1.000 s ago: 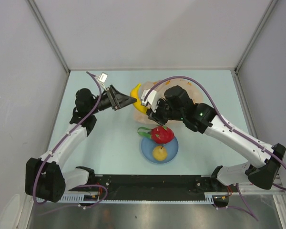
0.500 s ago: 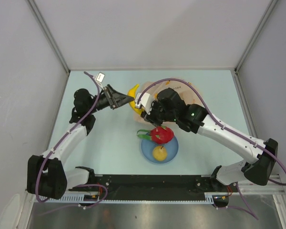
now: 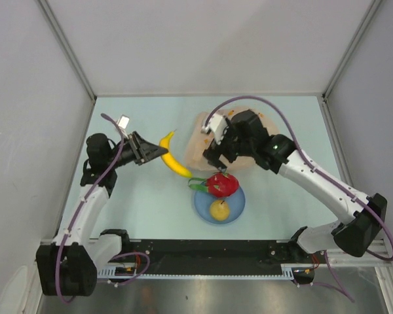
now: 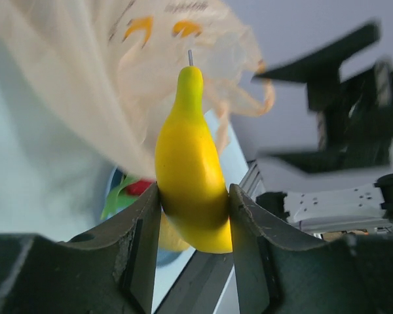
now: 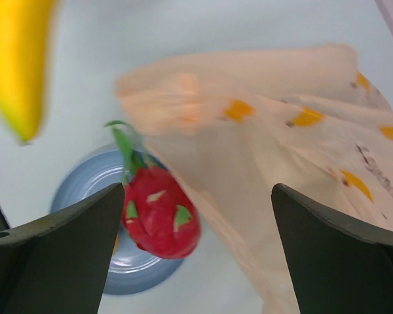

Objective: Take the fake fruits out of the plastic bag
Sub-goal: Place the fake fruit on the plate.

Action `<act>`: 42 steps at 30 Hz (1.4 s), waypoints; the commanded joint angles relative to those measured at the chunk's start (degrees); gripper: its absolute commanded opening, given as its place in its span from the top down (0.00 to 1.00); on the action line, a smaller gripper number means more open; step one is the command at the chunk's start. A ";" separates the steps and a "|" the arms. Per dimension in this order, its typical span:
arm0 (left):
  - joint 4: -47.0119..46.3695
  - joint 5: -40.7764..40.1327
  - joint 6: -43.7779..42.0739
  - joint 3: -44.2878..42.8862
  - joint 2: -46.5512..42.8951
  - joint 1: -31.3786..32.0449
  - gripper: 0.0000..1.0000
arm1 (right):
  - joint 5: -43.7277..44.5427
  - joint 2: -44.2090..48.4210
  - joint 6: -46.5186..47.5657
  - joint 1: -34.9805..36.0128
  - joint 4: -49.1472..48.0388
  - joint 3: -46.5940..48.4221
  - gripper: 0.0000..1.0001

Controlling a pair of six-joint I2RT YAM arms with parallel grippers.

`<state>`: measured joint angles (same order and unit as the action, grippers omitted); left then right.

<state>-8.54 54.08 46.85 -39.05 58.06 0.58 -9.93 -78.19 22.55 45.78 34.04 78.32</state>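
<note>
- While the top external view looks down, the left gripper [image 3: 158,154] is clamped on the yellow banana [image 3: 173,163], gripping it partway along. The banana is outside the plastic bag [image 3: 195,140], which lies crumpled on the table [image 3: 137,196] to that gripper's right.
- Top view, containers: the blue plate [image 3: 238,208] sits just on the near side of the right gripper [image 3: 217,161]. It holds the red dragon fruit [image 3: 223,185] at its far rim, green tips over the left edge, and the round yellowish fruit [image 3: 217,209] in its middle.
- Top view, obstruction: the right arm [image 3: 301,170] covers much of the bag, so I cannot tell what is inside it. The right gripper hangs over the bag's near edge, and from here I cannot tell how its jaws stand.
- Left wrist view: both fingers [image 4: 141,242] press the banana's sides, stem end pointing away from the gripper. The bag with its orange print is beyond it and to the left, a sliver of plate and dragon fruit shows low left, and the blurred right arm is to the right.
- Right wrist view: the fingers [image 5: 59,248] are spread wide with nothing pinched. The bag lies between and beyond them. The dragon fruit on the plate is near the left finger, and the blurred banana tip is at upper left.
</note>
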 commanded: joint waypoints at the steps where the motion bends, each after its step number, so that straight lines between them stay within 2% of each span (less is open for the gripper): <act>1: 22.03 1.12 -15.70 5.28 -4.35 -2.60 1.00 | -3.07 0.76 -7.07 -9.64 -1.17 0.16 0.00; 5: 28.56 -0.21 -19.86 10.12 -6.39 -1.90 1.00 | -5.01 0.23 -9.01 -14.40 -3.80 0.16 0.00; 7: 28.85 -0.48 -18.46 11.44 -5.69 -1.11 1.00 | -4.83 0.15 -8.92 -15.19 -4.33 -0.01 0.00; 9: 27.96 -2.92 -17.76 12.15 -4.46 3.89 1.00 | -5.62 0.32 -8.92 -15.63 -5.12 -0.63 0.00; 14: 23.05 -7.67 -12.93 14.26 -1.65 9.43 1.00 | -7.11 0.32 -10.85 -15.63 -7.67 -1.77 0.00; 17: 16.29 -8.73 -8.37 16.28 1.52 10.32 1.00 | -7.73 0.41 -11.91 -15.63 -8.64 -2.65 0.00; 21: 7.16 -6.02 -3.79 16.90 6.00 12.16 1.00 | -7.82 1.55 -12.00 -15.63 -8.82 -4.14 0.00; 27: 1.61 -0.39 -0.99 18.29 7.51 15.68 1.00 | -6.68 4.28 -11.91 -16.68 -9.17 -6.60 0.01; 35: 5.02 -5.92 0.52 17.43 7.50 19.46 1.00 | -6.50 5.42 -12.52 -18.27 -9.52 -7.66 0.00; 39: -4.89 -4.35 7.62 17.07 11.71 20.51 1.00 | -6.77 5.33 -13.49 -19.76 -10.05 -7.66 0.00; 42: -6.15 -4.77 7.91 15.94 12.69 23.06 1.00 | -6.76 4.98 -14.11 -20.20 -9.96 -7.66 0.00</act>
<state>-8.32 49.04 50.63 -20.71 69.43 20.80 -16.80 -74.50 10.15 26.28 26.46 70.83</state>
